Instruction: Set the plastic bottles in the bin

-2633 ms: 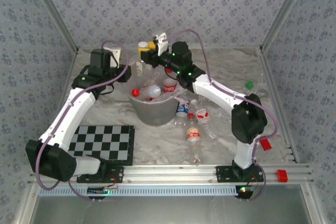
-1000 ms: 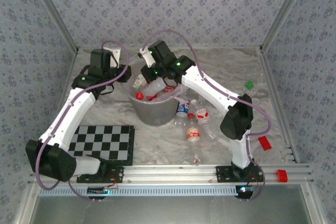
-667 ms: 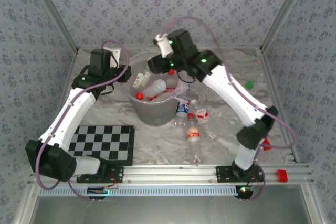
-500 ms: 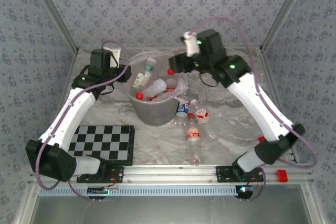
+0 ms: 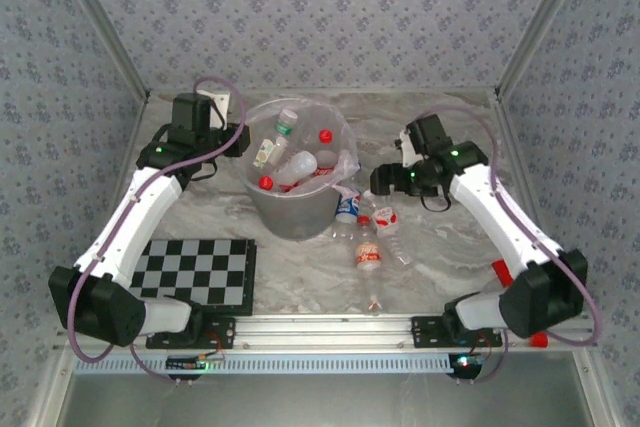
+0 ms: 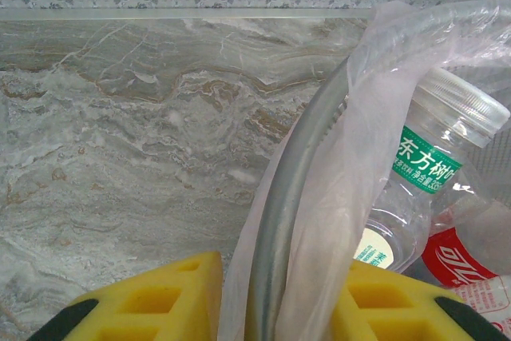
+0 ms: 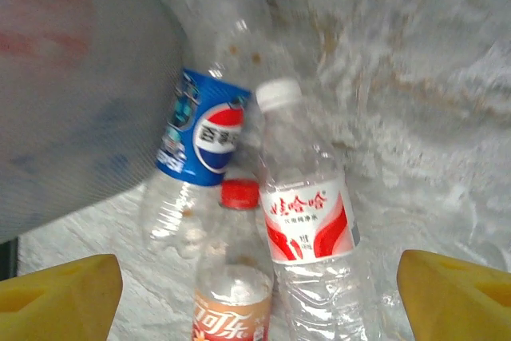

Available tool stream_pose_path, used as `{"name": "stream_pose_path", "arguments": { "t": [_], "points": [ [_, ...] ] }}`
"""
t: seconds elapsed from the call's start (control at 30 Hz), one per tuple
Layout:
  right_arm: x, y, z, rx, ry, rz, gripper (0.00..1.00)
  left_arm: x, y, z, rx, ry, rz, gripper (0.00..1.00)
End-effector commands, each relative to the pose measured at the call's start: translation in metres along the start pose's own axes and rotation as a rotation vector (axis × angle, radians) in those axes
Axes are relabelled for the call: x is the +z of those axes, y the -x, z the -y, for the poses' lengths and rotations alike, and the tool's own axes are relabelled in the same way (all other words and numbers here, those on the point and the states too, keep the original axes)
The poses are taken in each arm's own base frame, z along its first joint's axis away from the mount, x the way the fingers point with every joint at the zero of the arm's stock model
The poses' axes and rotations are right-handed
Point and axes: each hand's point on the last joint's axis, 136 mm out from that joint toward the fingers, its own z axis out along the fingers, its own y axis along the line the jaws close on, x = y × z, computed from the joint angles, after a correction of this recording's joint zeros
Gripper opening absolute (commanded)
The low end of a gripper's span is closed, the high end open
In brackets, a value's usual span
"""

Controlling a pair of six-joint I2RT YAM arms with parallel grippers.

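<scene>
Having left a bottle [image 5: 284,130] in the bin [image 5: 296,215], your right gripper [image 5: 386,183] has swung right, fingers spread empty above the table bottles [image 5: 368,247] just right of it; your left gripper [image 5: 238,141] clamps the rim.

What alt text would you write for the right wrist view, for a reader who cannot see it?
Three plastic bottles lie together on a marbled table: a blue-labelled bottle with a blue cap, a white-capped bottle with a red label, and a red-capped bottle. A grey bin stands at left; the right pincer hangs open above.
</scene>
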Motion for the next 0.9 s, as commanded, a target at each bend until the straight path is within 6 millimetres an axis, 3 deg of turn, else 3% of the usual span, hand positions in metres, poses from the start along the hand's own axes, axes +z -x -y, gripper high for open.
{"name": "stream_pose_path", "arguments": {
  "t": [0.0,0.17,0.23,0.53,0.67,0.87],
  "points": [
    [0.03,-0.021,0.01,-0.001,-0.047,-0.136,0.92,0.009,-0.017,-0.002,0.01,0.013,-0.07,0.34],
    [0.068,-0.029,0.015,-0.022,-0.06,-0.228,0.89,0.009,-0.017,-0.005,0.011,0.026,-0.066,0.34],
    [0.086,-0.041,0.018,-0.014,-0.053,-0.284,0.87,0.009,-0.017,-0.005,0.013,0.03,-0.067,0.34],
    [0.126,-0.045,0.035,-0.008,-0.099,-0.357,0.82,0.013,-0.019,-0.005,0.019,0.026,-0.082,0.34],
    [0.126,-0.044,0.046,0.001,-0.127,-0.357,0.66,0.012,-0.019,-0.006,0.024,0.034,-0.079,0.34],
    [0.101,-0.033,0.054,0.015,-0.145,-0.3,0.62,0.011,-0.018,-0.005,0.023,0.029,-0.078,0.34]
  ]
}}
